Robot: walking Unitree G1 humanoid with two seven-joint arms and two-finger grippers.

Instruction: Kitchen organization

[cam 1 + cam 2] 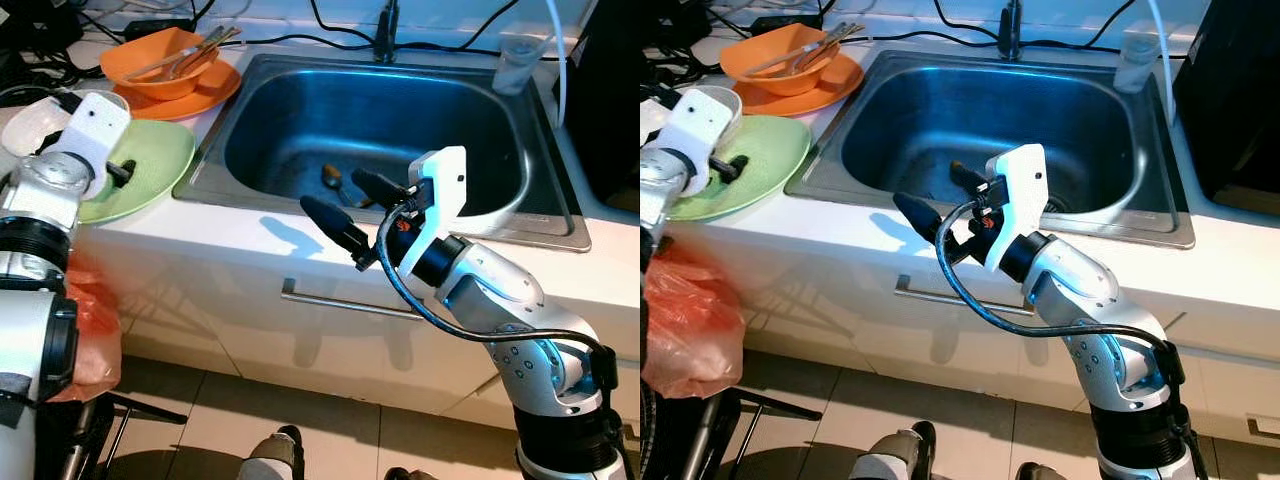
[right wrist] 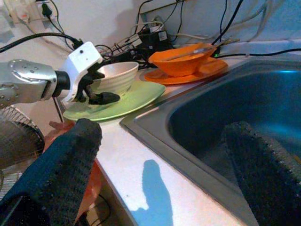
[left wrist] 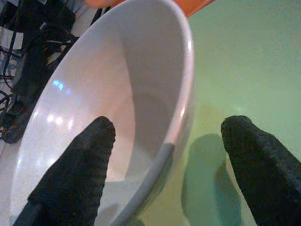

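The steel sink (image 1: pixel 380 130) fills the surface's middle; at its 9 o'clock a green plate (image 1: pixel 150 170) carries the white bowl (image 2: pixel 115 77). The left gripper (image 3: pixel 164 155) straddles the bowl's rim with jaws open (one finger inside). The right gripper (image 1: pixel 350 210) hangs open over the sink's near edge.

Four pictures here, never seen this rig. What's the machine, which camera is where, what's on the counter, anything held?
It is a humanoid robot with two silver arms. Two pictures come from its head, looking down at a kitchen counter; the other two come from its wrists. The left hand, open, straddles the rim of a white bowl standing on a green plate. The right hand, open and holding nothing, hovers at the front edge of the sink. An orange bowl with utensils sits on an orange plate. A spoon lies in the sink.
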